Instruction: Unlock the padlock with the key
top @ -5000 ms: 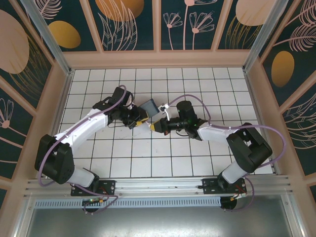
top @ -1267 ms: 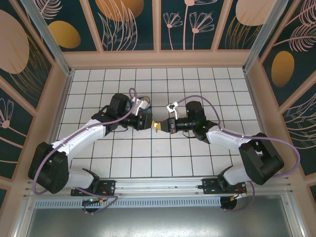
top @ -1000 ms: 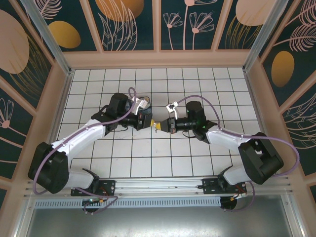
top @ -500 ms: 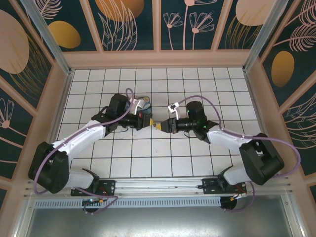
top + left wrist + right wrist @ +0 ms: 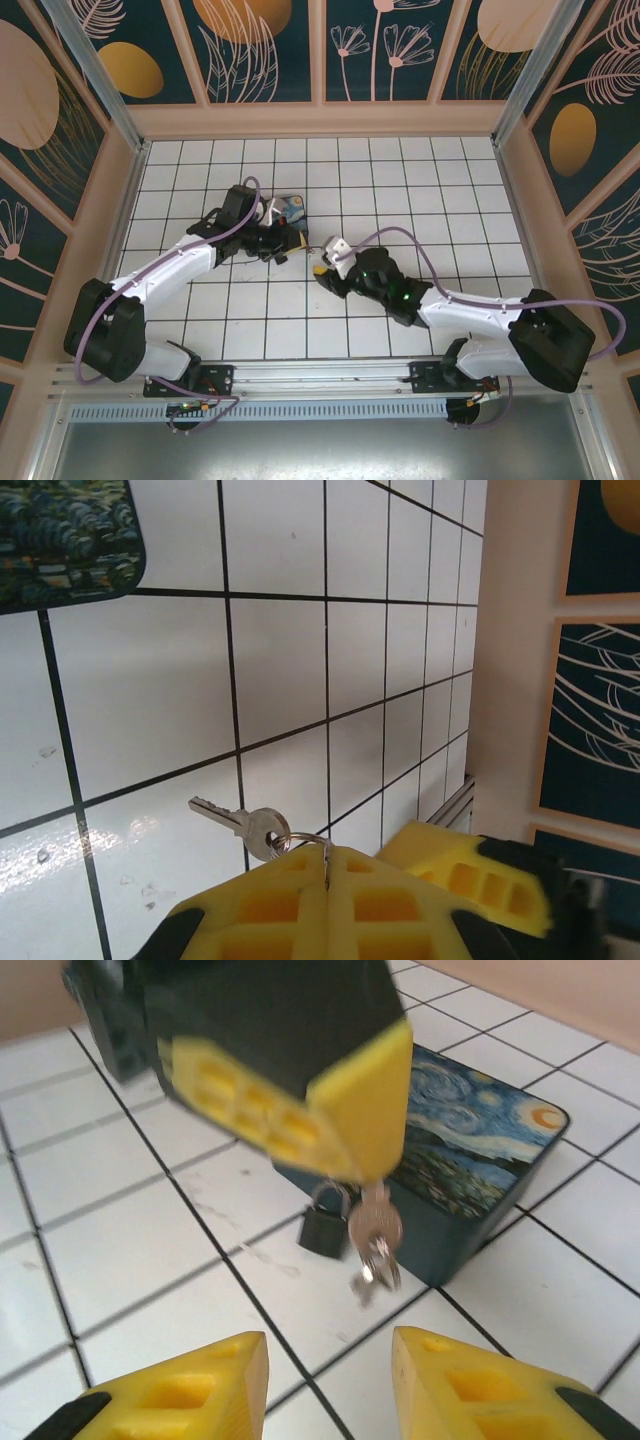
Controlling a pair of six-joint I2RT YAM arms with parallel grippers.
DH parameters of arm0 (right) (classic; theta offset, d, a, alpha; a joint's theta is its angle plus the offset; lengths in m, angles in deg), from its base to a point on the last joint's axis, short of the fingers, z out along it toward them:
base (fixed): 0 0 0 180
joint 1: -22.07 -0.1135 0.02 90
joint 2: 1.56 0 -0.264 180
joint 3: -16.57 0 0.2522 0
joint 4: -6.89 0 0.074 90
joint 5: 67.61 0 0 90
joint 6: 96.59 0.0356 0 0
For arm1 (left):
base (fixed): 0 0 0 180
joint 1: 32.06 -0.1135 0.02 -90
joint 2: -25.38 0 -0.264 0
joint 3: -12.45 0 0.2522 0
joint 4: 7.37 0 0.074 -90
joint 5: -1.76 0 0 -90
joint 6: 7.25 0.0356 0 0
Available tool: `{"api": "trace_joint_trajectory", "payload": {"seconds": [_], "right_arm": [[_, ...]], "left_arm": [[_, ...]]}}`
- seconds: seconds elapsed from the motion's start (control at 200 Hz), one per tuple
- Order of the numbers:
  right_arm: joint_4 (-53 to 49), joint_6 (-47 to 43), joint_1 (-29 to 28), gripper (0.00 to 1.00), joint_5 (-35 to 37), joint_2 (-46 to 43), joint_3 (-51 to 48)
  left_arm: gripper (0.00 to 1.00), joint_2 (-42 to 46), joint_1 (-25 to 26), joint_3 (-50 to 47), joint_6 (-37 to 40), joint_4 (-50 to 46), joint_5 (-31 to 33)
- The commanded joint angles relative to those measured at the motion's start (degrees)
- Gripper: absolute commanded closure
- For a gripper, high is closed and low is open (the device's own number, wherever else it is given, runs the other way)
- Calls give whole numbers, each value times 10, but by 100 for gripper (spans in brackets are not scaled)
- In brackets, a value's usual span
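**Top external, then the wrists: nothing unlocked yet**

Top external: the left hand (image 5: 287,244) sits just beside the blue painted box (image 5: 291,208) on the tiled surface (image 5: 400,180). The right hand (image 5: 323,272) faces it from nearby. The task's own things are too small to make out from up there.

Left wrist: the left hand's yellow fingers (image 5: 265,900) are pressed together on a thin ring (image 5: 305,838). The key (image 5: 238,821) dangles from the ring above the tiles, its blade free.

Right wrist: the right hand (image 5: 330,1380) is spread and empty. It looks at the padlock (image 5: 323,1230), which is just in front of the box. The key is a blur beside the padlock, under the left hand. I cannot tell whether the padlock stands on the surface or hangs from the same ring, nor whether its shackle is latched.

Judging from this, the key is secured but not in the lock. Inserting and turning it are left to do.
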Motion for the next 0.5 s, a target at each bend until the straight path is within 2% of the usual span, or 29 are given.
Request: {"api": "trace_joint_trajectory", "payload": {"seconds": [0.0,0.12,0.22,0.495], "right_arm": [[136,-94,-13,63,126,13,-27],[230,-154,-38,65,175,34,-50],[265,-190,-53,66,192,55,-49],[298,-214,-61,66,177,94,-33]], "left_arm": [[100,7,-5,18,-29,-25,-4],[100,8,-4,18,-32,-25,-6],[100,7,-4,16,-35,-20,-10],[100,11,-4,16,-46,-10,-20]]}}
